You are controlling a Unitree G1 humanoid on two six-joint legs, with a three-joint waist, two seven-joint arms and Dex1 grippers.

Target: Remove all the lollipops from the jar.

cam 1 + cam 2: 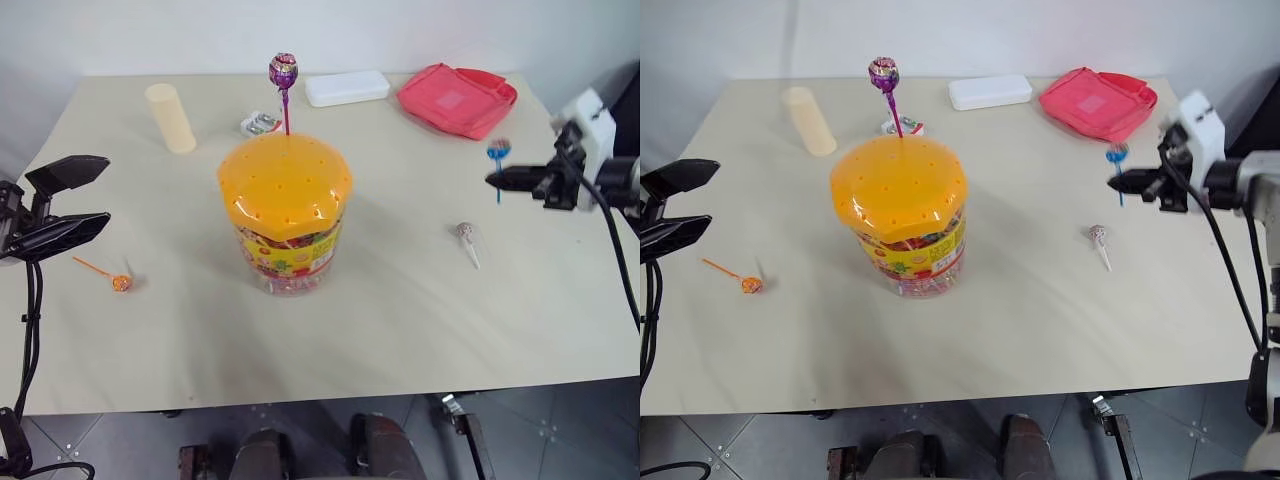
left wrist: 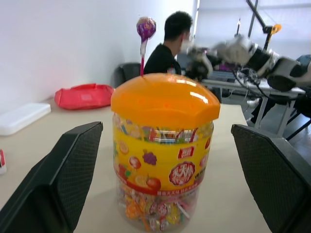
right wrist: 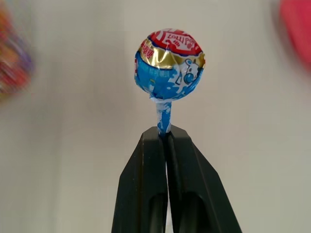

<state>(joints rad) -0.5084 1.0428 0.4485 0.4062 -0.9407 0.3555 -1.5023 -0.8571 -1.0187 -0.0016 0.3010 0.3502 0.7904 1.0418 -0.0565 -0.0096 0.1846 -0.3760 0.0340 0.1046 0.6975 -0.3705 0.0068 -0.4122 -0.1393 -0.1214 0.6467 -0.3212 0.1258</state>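
Pale cream tabletop (image 1: 400, 330) spreads matte and smooth beneath everything, under a plain white wall. At the far left the left gripper (image 1: 75, 200) hangs with its jaws spread wide, holding nothing, its pads faced with a fine black mesh. Near it lies the orange lollipop (image 1: 120, 283), flat on the table. Further back stands a pale cylinder (image 1: 170, 118). In the middle sits the jar (image 1: 286, 215), clear plastic with a glossy printed label and a domed orange lid pierced by small holes; the purple lollipop (image 1: 283, 72) stands upright in one of them, probably light and easy to pull, best pinched on its thin stick below the crinkly foil head. A white case (image 1: 347, 88) and a soft red pouch (image 1: 457, 98) lie behind. The silvery lollipop (image 1: 465, 234) rests on the table to the right, and the right gripper (image 1: 497, 180) is pinched tight on the stick of the blue lollipop (image 3: 168, 64).
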